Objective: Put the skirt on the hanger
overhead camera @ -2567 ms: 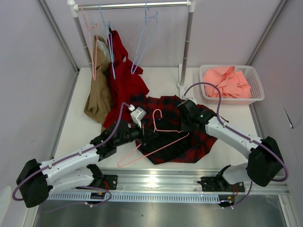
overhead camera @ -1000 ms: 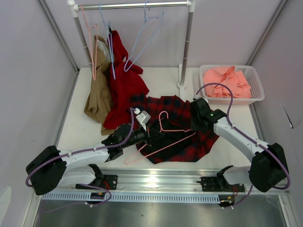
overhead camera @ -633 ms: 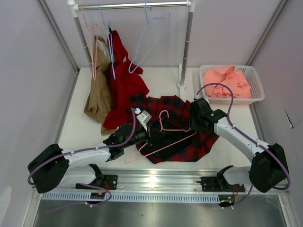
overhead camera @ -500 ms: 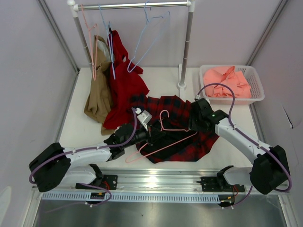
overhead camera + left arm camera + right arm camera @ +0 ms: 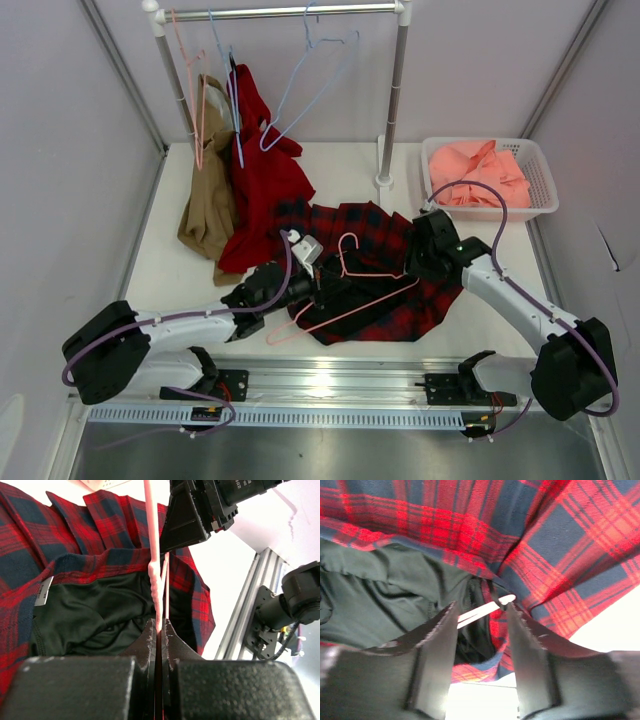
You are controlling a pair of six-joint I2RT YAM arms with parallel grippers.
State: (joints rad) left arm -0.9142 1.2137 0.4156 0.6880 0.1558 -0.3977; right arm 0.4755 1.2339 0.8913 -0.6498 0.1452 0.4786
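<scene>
Top external view: skirt (image 5: 375, 228) lies on the surface (image 5: 340, 165), centre. My left hand (image 5: 160, 626) pinches the hanger (image 5: 155, 582); my right hand (image 5: 481, 609) stands apart-jawed at the waistband (image 5: 435, 535). One hanger end looks tucked inside; the rest isn't threaded yet.

skirt (image 5: 362, 222): red and dark-navy plaid, lining (image 5: 95, 610) plain black; hanger (image 5: 150, 525) pink; red garment (image 5: 265, 175) solid, no pattern; tan garment (image 5: 207, 210) plain; basket (image 5: 541, 190) white, cloth (image 5: 480, 175) in it salmon-pink; arms (image 5: 180, 330) white, black joints
</scene>
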